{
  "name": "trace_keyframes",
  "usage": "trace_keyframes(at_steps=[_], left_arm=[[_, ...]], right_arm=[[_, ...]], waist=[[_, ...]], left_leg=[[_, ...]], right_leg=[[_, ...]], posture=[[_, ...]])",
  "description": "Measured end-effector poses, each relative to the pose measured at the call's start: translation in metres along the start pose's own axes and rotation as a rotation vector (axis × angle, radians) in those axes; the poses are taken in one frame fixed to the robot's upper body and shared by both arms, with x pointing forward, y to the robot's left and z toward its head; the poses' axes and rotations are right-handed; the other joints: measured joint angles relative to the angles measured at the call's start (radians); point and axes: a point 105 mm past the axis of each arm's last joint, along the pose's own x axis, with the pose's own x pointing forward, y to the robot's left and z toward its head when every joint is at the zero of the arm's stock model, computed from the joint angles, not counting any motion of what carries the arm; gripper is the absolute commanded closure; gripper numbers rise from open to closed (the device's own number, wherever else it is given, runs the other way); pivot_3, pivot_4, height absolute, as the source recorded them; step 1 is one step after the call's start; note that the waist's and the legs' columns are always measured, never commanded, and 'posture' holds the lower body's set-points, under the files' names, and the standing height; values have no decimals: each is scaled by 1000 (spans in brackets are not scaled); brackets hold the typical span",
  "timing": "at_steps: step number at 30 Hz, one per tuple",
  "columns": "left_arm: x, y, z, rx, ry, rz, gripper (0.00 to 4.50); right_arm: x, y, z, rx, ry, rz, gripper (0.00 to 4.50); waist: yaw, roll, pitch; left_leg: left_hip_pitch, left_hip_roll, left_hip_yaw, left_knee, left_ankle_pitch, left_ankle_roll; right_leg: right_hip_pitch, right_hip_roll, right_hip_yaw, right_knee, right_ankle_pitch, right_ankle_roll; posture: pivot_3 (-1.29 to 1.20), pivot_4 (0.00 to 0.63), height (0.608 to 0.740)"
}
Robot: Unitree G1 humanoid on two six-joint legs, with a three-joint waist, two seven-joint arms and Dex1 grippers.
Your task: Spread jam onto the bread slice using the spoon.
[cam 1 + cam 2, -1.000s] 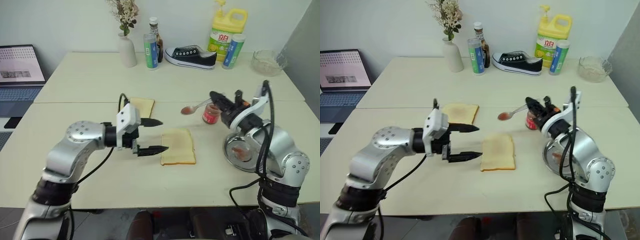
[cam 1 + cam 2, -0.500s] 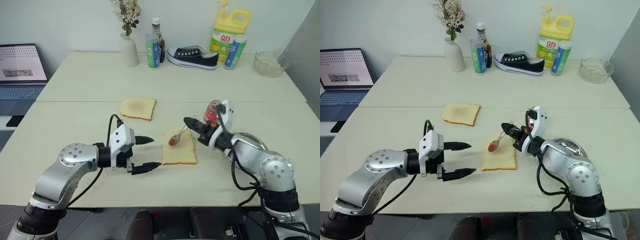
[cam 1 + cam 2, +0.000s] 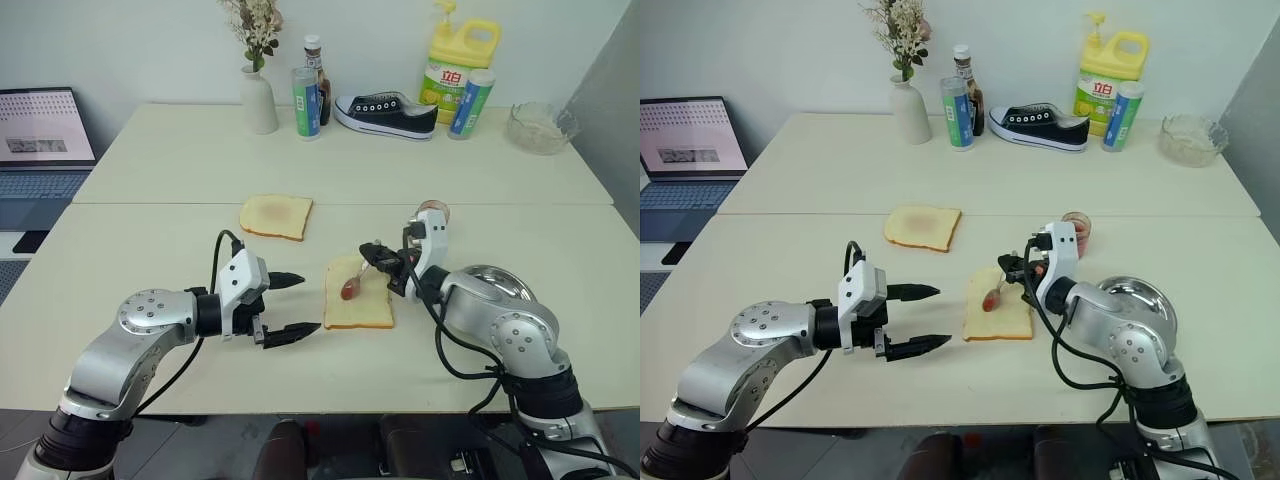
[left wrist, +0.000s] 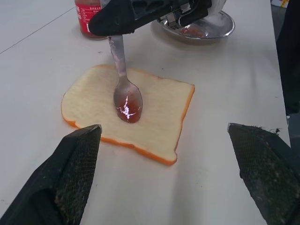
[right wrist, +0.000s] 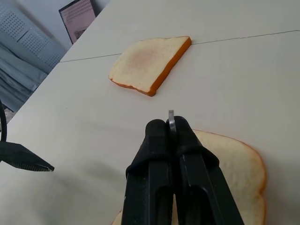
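Small jar [image 4: 88,18] holds red jam; steel dish [image 4: 201,27] behind right gripper [image 3: 385,266] has red smear. Right fingers clamped on spoon [image 4: 123,77] handle; bowl with jam [image 4: 128,107] rests on bread slice [image 4: 126,117] ahead of fingertips. Left gripper [image 3: 296,304] spread wide, empty, just beside slice. Second slice [image 5: 149,63] lies apart. Since half-second ago: spoon lower, jar partly hidden behind wrist.
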Motion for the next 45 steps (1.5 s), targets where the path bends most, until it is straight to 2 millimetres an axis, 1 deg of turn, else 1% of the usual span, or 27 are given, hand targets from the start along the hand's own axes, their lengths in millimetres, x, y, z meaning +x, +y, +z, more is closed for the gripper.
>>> trace_keyframes(at_steps=[5, 14, 27, 30, 33, 36, 40, 45], left_arm=[[0, 5, 0, 2, 1, 5, 0], [3, 8, 4, 20, -8, -11, 0], [3, 7, 4, 28, -7, -29, 0], [3, 7, 4, 29, -5, -28, 0], [3, 8, 6, 36, -6, -27, 0], [4, 9, 7, 40, -8, -26, 0], [4, 9, 7, 36, -6, -25, 0], [4, 7, 8, 41, -6, -29, 0]], right_arm=[[-1, -3, 2, -19, -3, -3, 4465], [-7, -21, 16, -51, -33, -54, 4465], [-22, -40, 29, -50, -57, -126, 4465], [-25, -40, 38, -12, -87, -136, 4465], [-23, -28, 41, 33, -101, -93, 4465], [-19, -16, 34, 58, -81, -51, 4465], [-15, -7, 4, 75, 12, -25, 4465], [-13, -4, 3, 81, 8, -16, 4465]], waist=[[1, 0, 0], [2, 0, 0], [2, 0, 0], [1, 0, 0], [0, 0, 0], [0, 0, 0], [0, 0, 0], [0, 0, 0]], left_leg=[[0, 0, 0, 0, 0, 0], [0, -1, 0, 0, 0, 0], [0, -1, 0, 0, 0, 0], [0, 0, 0, 0, 0, 0], [0, 0, 0, 0, 0, 0], [0, 0, 0, 0, 0, 0], [0, 0, 0, 0, 0, 0], [1, 0, 0, 0, 0, 0]], right_leg=[[0, 0, 0, 0, 0, 0], [0, 0, 0, 0, 0, 0], [0, 0, 0, 0, 0, 0], [0, 0, 0, 0, 0, 0], [0, 0, 0, 0, 0, 0], [0, 0, 0, 0, 0, 0], [0, 0, 0, 0, 0, 0], [0, 0, 0, 1, 0, 0]], posture=[[0, 150, 740], [0, 150, 740], [0, 150, 740], [0, 150, 740], [0, 150, 740], [0, 150, 740], [0, 150, 740], [0, 150, 740]])
